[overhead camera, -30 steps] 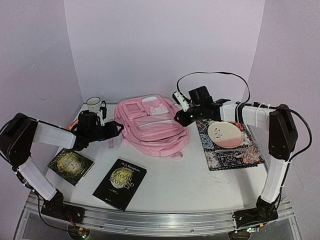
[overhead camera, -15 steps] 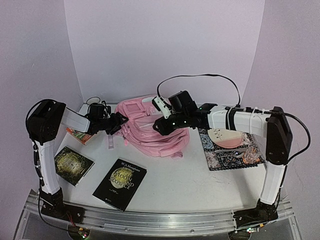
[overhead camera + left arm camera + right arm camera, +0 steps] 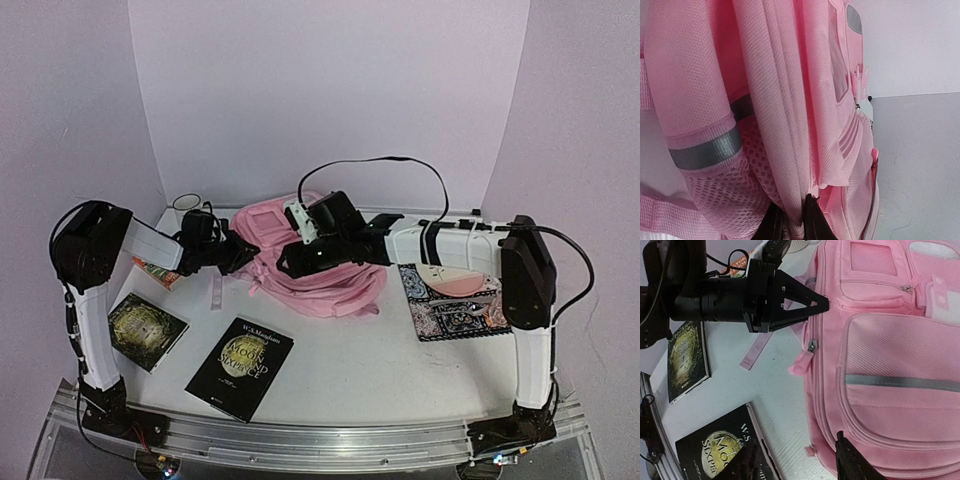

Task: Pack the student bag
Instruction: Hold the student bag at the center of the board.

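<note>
The student bag (image 3: pixel 330 275) lies flat in the middle of the table, front pockets up. My left gripper (image 3: pixel 243 256) is at its left edge. In the left wrist view the two black fingers (image 3: pixel 815 222) are shut on a fold of the bag's pink side seam (image 3: pixel 790 100). The right wrist view shows that same left gripper (image 3: pixel 824 305) closed to a point on the bag's edge (image 3: pixel 890 365). My right gripper (image 3: pixel 290 265) reaches over the bag from the right. It hovers open (image 3: pixel 797 462) above the bag's left edge, below a pink zipper pull (image 3: pixel 811 345), holding nothing.
A black book (image 3: pixel 240 367) and a green-gold book (image 3: pixel 142 330) lie at the front left. An orange book (image 3: pixel 155 272) sits under the left arm, a white mug (image 3: pixel 187 203) behind it. A patterned mat (image 3: pixel 460 310) with a plate (image 3: pixel 455 280) lies at the right.
The left gripper has moved up to the bag's left edge and closed on its fabric. The right arm has swung left across the bag, its jaws opening a little wider.
</note>
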Tool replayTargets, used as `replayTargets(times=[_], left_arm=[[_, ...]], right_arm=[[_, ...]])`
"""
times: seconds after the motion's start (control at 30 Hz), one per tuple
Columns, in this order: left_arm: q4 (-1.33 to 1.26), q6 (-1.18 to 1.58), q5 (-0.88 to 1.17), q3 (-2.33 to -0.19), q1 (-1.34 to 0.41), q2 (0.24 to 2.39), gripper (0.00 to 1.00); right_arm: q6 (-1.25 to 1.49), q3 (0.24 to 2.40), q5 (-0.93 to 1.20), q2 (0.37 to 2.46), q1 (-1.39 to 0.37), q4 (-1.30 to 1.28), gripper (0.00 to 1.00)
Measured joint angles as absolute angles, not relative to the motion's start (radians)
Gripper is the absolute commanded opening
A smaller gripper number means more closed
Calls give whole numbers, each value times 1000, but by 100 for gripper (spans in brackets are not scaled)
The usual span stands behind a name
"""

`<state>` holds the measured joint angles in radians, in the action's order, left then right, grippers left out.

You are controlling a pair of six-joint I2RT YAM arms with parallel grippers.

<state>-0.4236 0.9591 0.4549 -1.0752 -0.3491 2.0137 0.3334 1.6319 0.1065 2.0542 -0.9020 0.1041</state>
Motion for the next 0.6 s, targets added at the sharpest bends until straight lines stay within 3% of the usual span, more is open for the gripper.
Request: replayTargets(times=[0.27,0.6], left_arm=[[-473,1036,406,-945,-416,1919,0],[-499,1075,380,-920,-455,1905,0]], right_arm=[[460,1689,171,2133,-927,106,40],[556,1699,137,2198,-932,108,39]])
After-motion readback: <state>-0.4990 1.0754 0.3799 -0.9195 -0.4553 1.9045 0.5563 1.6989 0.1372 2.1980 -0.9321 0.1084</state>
